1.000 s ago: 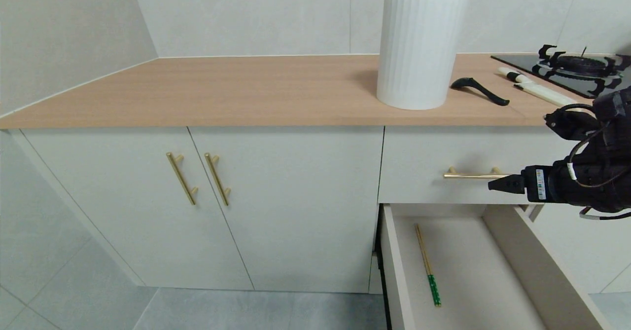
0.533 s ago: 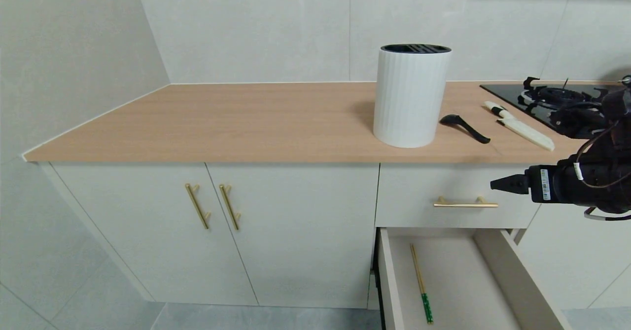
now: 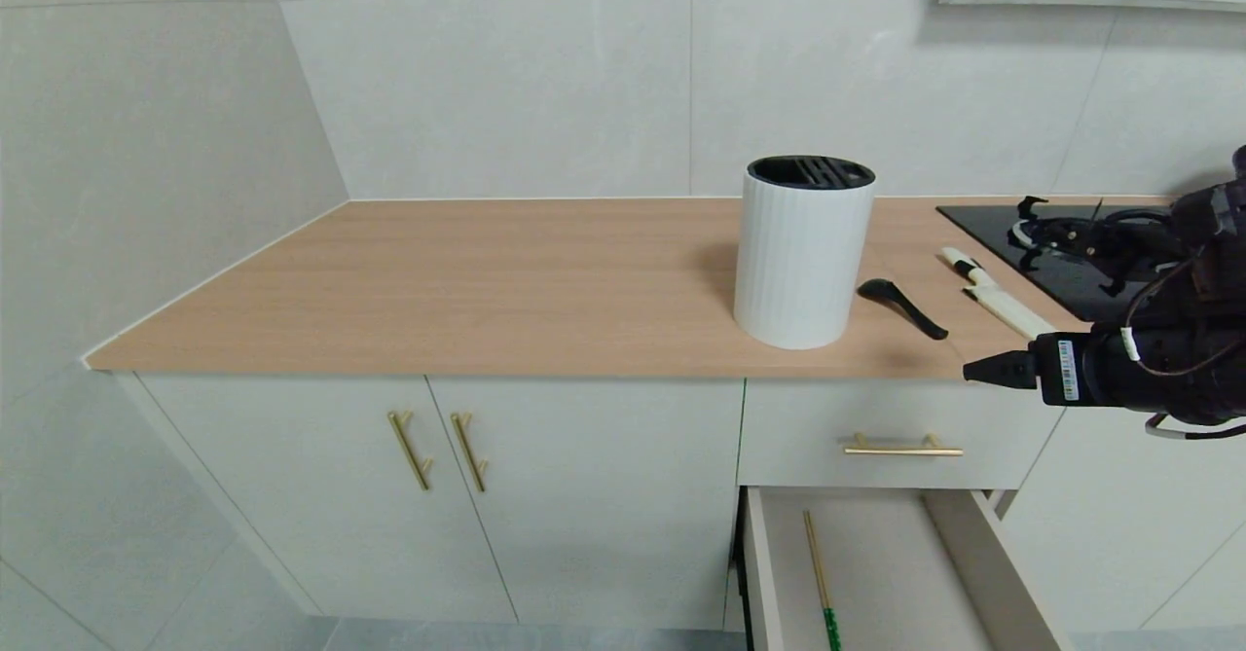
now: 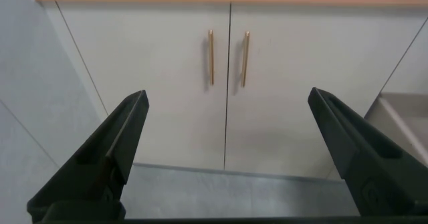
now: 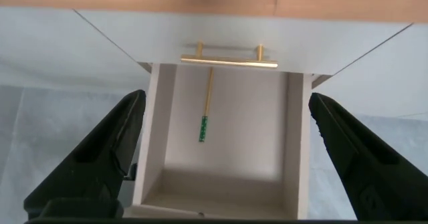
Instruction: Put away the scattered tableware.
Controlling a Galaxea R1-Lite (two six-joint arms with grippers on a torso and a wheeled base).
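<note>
Wood-grain countertop (image 3: 487,281) with a white ribbed knife block (image 3: 800,262) upright near its front edge. Black spoon (image 3: 900,306) flat at the block's 3 o'clock, just beside it; white knife (image 3: 993,303) further toward 3 o'clock, near the gas hob (image 3: 1071,242). Toward the block's 6 o'clock, lower drawer (image 3: 759,573) pulled open, green-tipped chopsticks (image 3: 818,573) lying lengthwise inside. Right gripper (image 3: 978,371) at the scene's 3 o'clock, above the open drawer, fingers spread wide, nothing between them. Left gripper (image 4: 227,97) likewise spread and empty, facing double cabinet doors (image 4: 167,83) with brass handles.
</note>
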